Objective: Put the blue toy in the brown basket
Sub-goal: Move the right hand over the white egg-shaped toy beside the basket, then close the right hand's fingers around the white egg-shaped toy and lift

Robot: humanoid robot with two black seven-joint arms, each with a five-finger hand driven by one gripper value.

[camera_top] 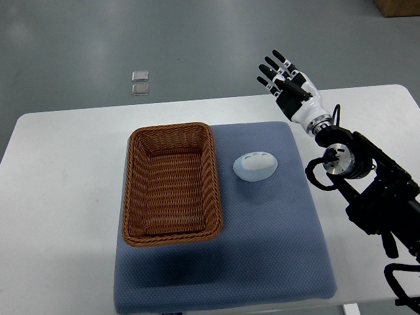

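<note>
Right hand (289, 82) spread, empty, at 1 o'clock from blue toy (256, 166). Rounded toy may roll under a poor grasp, missing brown basket (172, 184) at its 9 o'clock.

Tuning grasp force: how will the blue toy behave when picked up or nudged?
The blue toy looks rounded and egg-like, so it may roll if nudged. Its smooth, pale surface could be slippery for fingertips. It sits on the soft blue mat, which probably damps rolling. The right hand is open, well clear of it.
</note>
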